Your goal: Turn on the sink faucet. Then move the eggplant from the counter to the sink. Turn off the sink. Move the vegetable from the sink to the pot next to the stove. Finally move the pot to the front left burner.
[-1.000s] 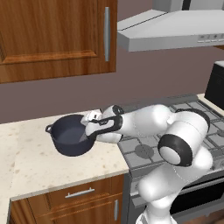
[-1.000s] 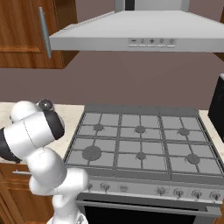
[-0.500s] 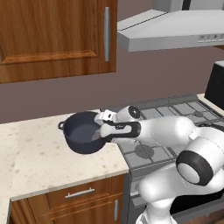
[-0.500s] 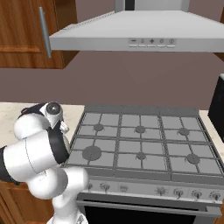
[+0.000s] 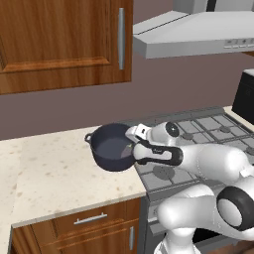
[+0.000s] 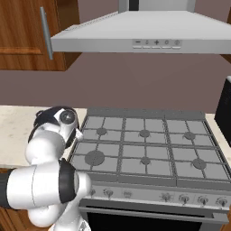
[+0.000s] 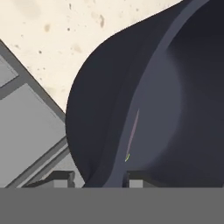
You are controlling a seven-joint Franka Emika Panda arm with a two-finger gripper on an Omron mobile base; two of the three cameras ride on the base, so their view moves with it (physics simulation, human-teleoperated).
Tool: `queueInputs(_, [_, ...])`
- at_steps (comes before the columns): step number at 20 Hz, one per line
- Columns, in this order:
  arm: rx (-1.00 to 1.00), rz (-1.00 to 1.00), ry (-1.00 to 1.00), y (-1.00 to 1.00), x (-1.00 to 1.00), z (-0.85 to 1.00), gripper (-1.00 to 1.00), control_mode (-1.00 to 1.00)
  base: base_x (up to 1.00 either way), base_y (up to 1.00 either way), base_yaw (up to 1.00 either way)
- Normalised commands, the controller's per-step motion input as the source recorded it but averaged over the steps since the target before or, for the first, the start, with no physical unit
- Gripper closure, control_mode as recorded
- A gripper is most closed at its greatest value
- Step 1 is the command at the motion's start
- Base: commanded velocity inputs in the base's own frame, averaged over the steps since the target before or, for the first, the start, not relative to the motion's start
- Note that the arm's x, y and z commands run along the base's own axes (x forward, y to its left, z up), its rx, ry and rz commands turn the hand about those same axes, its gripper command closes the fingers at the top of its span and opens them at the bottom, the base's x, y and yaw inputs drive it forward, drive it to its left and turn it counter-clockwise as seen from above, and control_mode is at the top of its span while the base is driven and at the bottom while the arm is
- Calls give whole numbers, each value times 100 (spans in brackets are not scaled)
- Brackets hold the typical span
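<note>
The dark blue-grey pot (image 5: 112,148) is at the counter's (image 5: 49,173) right end, its right side over the stove's (image 5: 203,131) left edge. My gripper (image 5: 134,145) is shut on the pot's near right rim. In the hand view the pot's wall and rim (image 7: 144,100) run up between my gripper's (image 7: 99,178) two fingertips, with counter (image 7: 48,35) and stove edge (image 7: 22,131) behind. The front left burner (image 6: 94,158) is bare, just right of the pot. What shows of the pot's inside looks dark but I make out a purple sliver with a green tip, likely an eggplant. The sink and faucet are out of view.
Wooden wall cabinets (image 5: 64,39) hang over the counter and a grey range hood (image 6: 140,38) hangs over the stove. A dark appliance (image 6: 224,108) stands at the stove's right end. Control knobs (image 6: 167,196) line the stove front.
My arm has carried the pot to the right along the counter, from well left of the stove to its left edge. The grip on the rim has stayed the same.
</note>
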Motion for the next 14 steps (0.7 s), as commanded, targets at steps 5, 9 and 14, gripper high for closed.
queueInputs(5, [0, -11, 0, -59, -5, 1, 100, -100, 0, 0, 0])
queueInputs(9, [0, -11, 0, -66, 0, 0, 100, -100, 0, 0, 0])
queueInputs(14, [0, -11, 0, -65, 0, 0, 100, -100, 0, 0, 0])
